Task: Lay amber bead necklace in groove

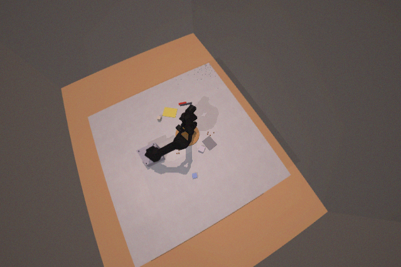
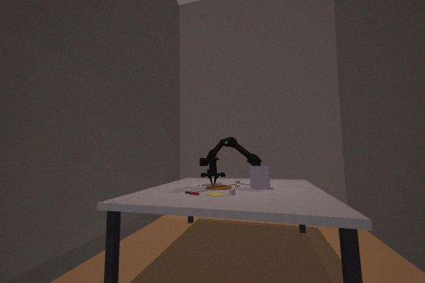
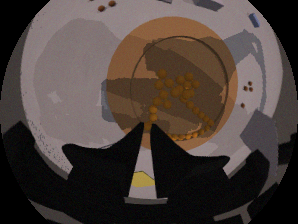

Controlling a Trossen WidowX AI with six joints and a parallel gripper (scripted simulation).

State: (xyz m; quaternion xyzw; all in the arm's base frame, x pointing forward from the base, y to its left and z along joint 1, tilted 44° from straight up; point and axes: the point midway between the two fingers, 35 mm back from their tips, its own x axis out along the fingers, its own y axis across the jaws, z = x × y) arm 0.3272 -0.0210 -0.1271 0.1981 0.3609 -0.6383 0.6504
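Note:
The round bead board (image 1: 197, 135) (image 2: 219, 189) (image 3: 121, 62) is orange-brown, with a thin dark circular groove line. The amber bead necklace (image 3: 176, 92) lies on it in the wrist view. Many of its beads are bunched near the middle, inside the groove. One strand runs down to the right and curves along the lower right part of the groove. Another comes down on the left to my fingertips. My gripper (image 2: 213, 185) (image 3: 147, 126) points down low over the board near its edge, shut on a bead of the necklace. The fingertips partly hide that bead.
A yellow square (image 1: 170, 112) (image 2: 215, 194) (image 3: 143, 179), a beige cube (image 1: 159, 118) (image 2: 232, 192) and a red-handled tool (image 1: 182, 103) (image 2: 194, 193) lie nearby. A grey square (image 1: 209, 143), a pale block (image 1: 201, 148), small brown beads (image 3: 101, 8) and a blue block (image 1: 194, 175) (image 3: 254, 20) lie around.

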